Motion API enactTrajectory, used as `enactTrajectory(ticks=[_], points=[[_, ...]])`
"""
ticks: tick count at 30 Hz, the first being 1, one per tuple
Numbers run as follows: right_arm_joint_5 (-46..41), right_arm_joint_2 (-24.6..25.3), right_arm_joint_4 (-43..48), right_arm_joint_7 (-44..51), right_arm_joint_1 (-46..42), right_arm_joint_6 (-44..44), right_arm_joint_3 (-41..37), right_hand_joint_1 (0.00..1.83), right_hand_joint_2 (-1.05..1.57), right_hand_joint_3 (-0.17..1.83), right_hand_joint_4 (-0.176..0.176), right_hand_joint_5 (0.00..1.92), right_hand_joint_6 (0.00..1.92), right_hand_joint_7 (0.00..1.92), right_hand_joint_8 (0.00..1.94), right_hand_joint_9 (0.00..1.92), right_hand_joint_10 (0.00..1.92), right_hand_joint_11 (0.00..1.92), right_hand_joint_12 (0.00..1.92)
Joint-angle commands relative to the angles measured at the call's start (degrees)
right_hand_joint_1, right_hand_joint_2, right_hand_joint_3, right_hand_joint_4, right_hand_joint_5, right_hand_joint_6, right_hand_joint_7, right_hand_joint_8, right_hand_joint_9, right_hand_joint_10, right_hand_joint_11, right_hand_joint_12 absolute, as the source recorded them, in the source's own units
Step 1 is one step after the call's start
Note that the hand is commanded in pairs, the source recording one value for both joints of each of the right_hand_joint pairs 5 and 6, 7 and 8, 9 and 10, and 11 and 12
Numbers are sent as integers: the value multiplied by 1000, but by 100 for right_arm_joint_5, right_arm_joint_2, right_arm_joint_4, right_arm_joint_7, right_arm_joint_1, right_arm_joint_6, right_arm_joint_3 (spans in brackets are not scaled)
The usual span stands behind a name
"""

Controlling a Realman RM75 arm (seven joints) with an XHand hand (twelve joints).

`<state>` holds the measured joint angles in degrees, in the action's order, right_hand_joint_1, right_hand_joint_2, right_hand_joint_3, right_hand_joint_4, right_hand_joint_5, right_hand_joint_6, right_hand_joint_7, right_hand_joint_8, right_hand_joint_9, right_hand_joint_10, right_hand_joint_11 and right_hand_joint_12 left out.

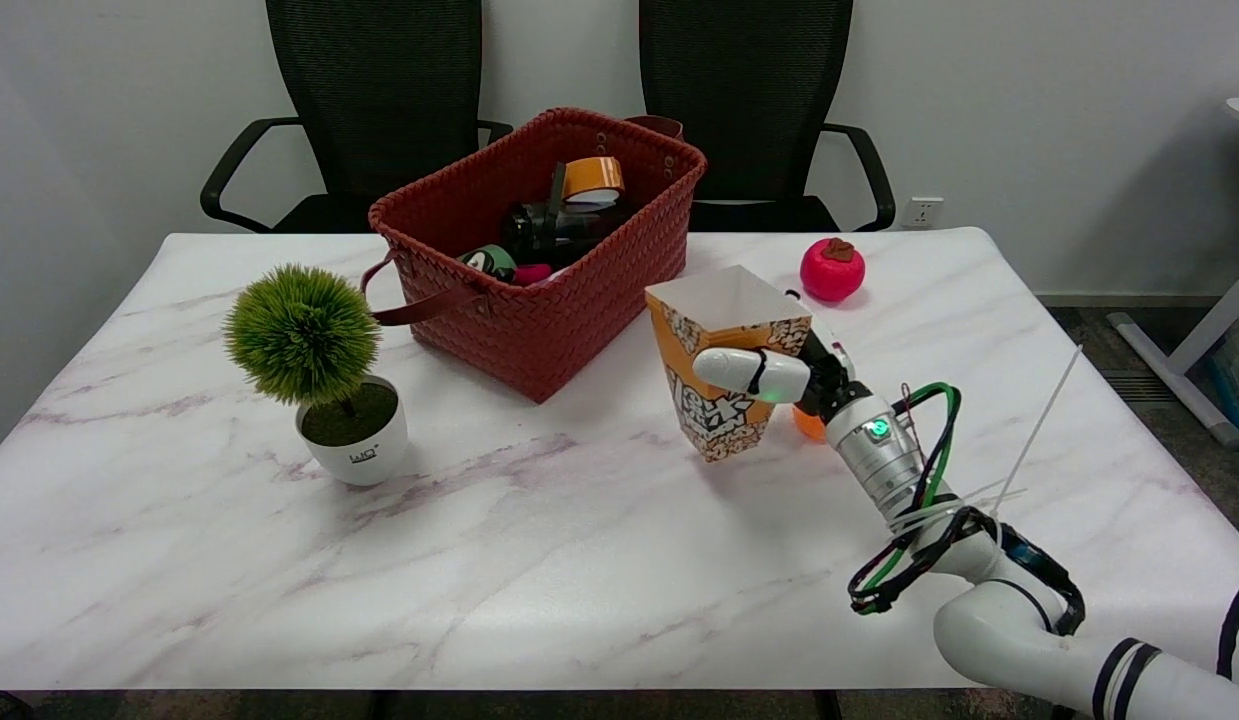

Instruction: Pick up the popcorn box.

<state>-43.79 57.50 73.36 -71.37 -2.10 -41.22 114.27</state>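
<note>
gripping the popcorn box (pixel 724 370) from its right side, the right hand (pixel 779 375) has a white finger laid across the box's front and the rest behind it. box stands upright, open top, on the marble table (pixel 539 560), just right of the red woven basket (pixel 539 250). red fruit-shaped toy (pixel 832 269) sits behind; potted plant (pixel 314 370) well left.

Orange popcorn box (pixel 724 375) upright, open-topped, just beside basket (pixel 539 320)

My right hand (pixel 779 375) hides part of the popcorn box (pixel 727 360). My fingers behind it are unseen. The basket (pixel 539 300) contents are mostly hidden.
</note>
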Motion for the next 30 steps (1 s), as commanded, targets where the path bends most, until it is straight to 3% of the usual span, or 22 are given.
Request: enactTrajectory(ticks=[1,23,30], points=[[226,-17,262,-10,150,212,-489,944,481,-175,0,563,563,797,797,592,592,1062,1062],[226,-82,349,-10,558,506,-448,936,505,-175,0,538,538,822,822,569,569,1166,1166],[186,-89,349,-10,598,514,-448,924,541,-175,0,558,558,1030,1030,790,790,1320,1320]])
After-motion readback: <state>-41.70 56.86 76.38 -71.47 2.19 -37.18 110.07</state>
